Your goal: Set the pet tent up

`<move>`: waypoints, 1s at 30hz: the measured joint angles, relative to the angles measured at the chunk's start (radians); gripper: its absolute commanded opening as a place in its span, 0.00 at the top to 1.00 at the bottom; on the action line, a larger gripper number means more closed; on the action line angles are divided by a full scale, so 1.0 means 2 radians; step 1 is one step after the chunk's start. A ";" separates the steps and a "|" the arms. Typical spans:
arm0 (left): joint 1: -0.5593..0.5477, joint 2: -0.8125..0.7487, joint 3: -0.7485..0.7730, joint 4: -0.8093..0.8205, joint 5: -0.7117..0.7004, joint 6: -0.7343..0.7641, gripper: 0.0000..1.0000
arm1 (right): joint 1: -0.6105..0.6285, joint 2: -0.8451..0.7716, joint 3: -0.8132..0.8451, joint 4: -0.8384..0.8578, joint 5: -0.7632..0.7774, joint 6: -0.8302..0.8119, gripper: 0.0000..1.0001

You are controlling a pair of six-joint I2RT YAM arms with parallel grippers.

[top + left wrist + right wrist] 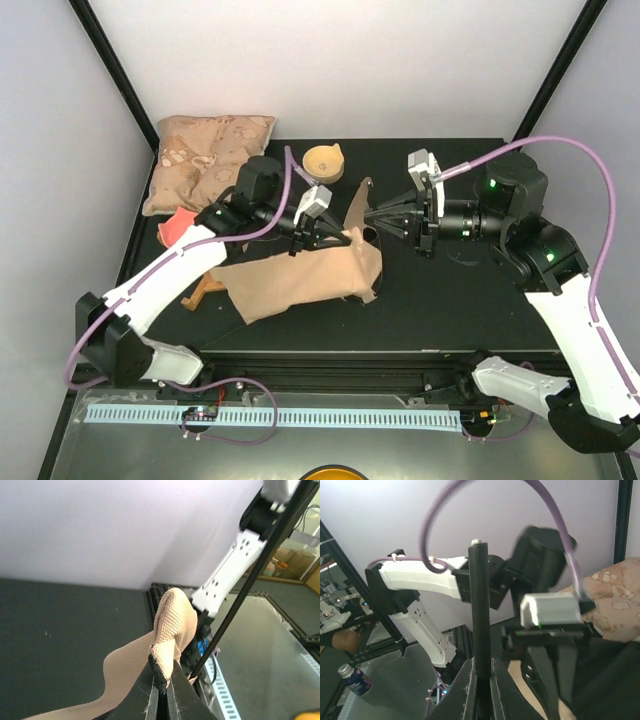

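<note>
Pillow (pixel 205 160) (patterned, plump) behind the woven tan pet tent (pixel 300 280); left gripper (pixel 162 679) pinches canvas (pixel 172 620), right gripper (pixel 481 680) clamps its black pole (pixel 480 605).

- The left arm (pixel 170 275) and right arm (pixel 590 340) are showing white shells over black joints, both based at the near edge of the table (pixel 450 300).
- A purple cable (pixel 545 140) is arching over the table's far right corner; another (pixel 560 522) is curling off the left arm.
- Green lights (pixel 491 185) are glowing on the right arm's black joints.
- White camera boxes (pixel 422 165) are capping both wrists above the table's middle.
- The left gripper (pixel 340 237) and right gripper (pixel 372 216) are showing slim black fingers.
</note>
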 measured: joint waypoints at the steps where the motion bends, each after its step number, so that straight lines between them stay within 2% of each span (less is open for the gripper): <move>1: -0.006 -0.011 -0.001 0.025 -0.002 -0.027 0.98 | 0.000 -0.005 -0.007 0.002 0.003 -0.004 0.99; 6: -0.032 -0.021 -0.001 0.136 -0.020 -0.157 0.99 | 0.000 -0.028 -0.040 0.009 0.012 -0.021 0.99; 9: -0.035 -0.014 0.001 0.171 -0.034 -0.224 0.98 | 0.000 -0.033 -0.055 0.010 0.013 -0.028 0.99; 20: -0.036 -0.011 0.005 0.201 -0.066 -0.311 0.98 | 0.000 -0.058 -0.110 0.020 0.035 -0.042 0.99; 30: -0.034 -0.011 0.005 0.307 -0.063 -0.431 0.98 | 0.000 -0.068 -0.126 0.035 0.058 -0.042 0.99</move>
